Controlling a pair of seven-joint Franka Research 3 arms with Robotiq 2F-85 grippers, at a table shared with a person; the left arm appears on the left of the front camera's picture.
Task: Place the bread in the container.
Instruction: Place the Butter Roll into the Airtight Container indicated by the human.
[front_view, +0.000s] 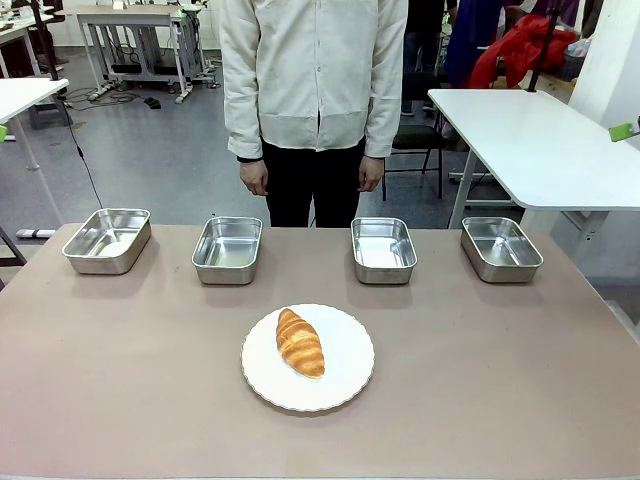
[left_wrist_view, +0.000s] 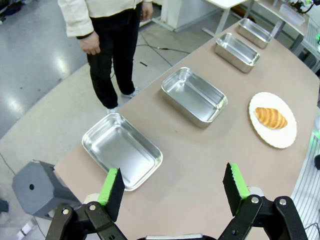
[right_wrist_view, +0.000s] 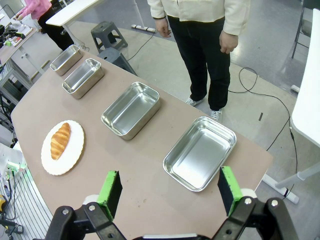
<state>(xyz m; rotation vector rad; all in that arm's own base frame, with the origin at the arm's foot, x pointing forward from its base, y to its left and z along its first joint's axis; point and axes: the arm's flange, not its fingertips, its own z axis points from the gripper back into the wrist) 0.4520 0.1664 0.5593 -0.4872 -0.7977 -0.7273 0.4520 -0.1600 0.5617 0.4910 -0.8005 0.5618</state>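
Observation:
The bread (front_view: 300, 342), a golden-brown croissant, lies on a round white plate (front_view: 340, 385) near the table's middle front. Along the far edge stand four alike steel pans, any of which could be the container: far left (front_view: 107, 240), mid left (front_view: 227, 250), mid right (front_view: 384, 250), far right (front_view: 500, 248). All are empty. My left gripper (left_wrist_view: 173, 186) hangs open above the table's left end, short of the nearest pan (left_wrist_view: 122, 150), with the bread (left_wrist_view: 270, 117) far off. My right gripper (right_wrist_view: 169, 186) is open above the right end, near a pan (right_wrist_view: 200, 152); the bread (right_wrist_view: 61, 141) lies at its left.
A person (front_view: 315, 90) stands at the table's far side, hands hanging down, clear of the table. A grey stool (left_wrist_view: 37, 187) sits off the left end. Another white table (front_view: 540, 130) stands beyond the right end. Bare tabletop surrounds the plate.

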